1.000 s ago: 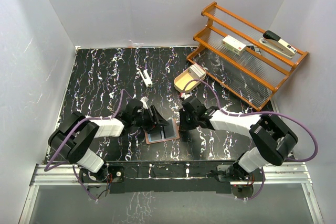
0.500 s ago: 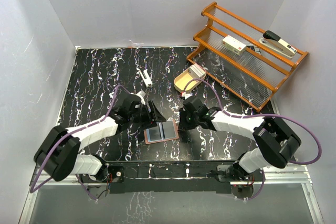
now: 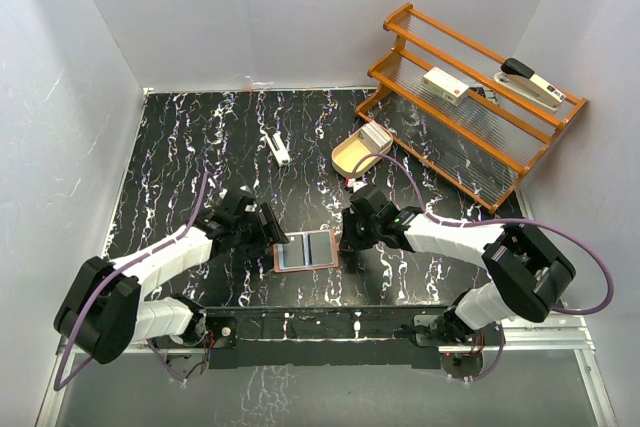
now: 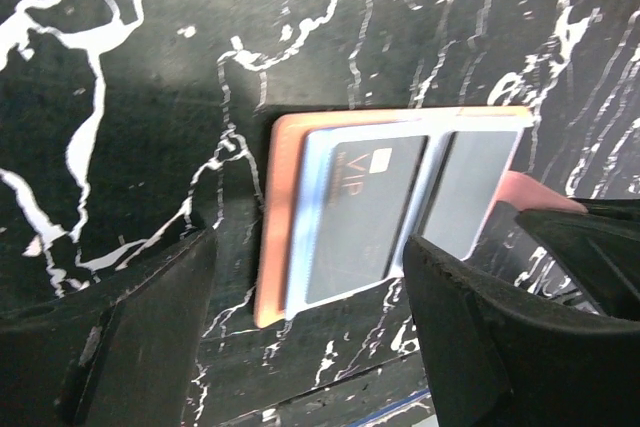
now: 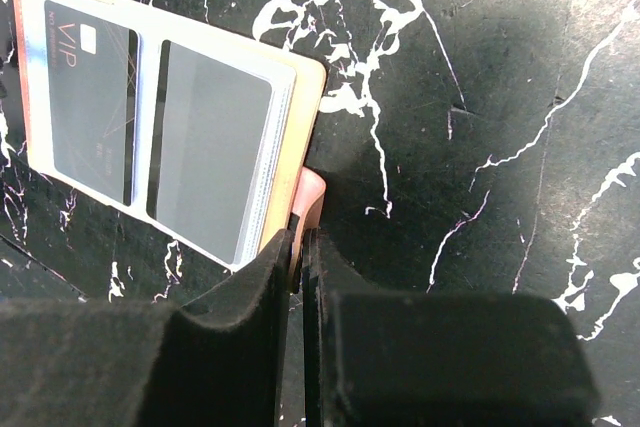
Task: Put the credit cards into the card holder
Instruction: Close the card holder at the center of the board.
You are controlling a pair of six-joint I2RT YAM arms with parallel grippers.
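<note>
While looking down from above, find the card holder [image 3: 307,249] spread flat on the counter [image 3: 200,147], long axis running left to right between both arms. See two dark credit cards [image 4: 360,212] seated side by side in its clear pockets. Note the right end effector [image 5: 303,247] pinched narrow on the salmon side tab [image 5: 308,197] at the holder's right edge, and the left end effector [image 3: 270,232] gaping wide just off the left edge, gripping nothing. Farther back, spot an oval wooden tray [image 3: 345,159] holding something pale, too small to identify.
</note>
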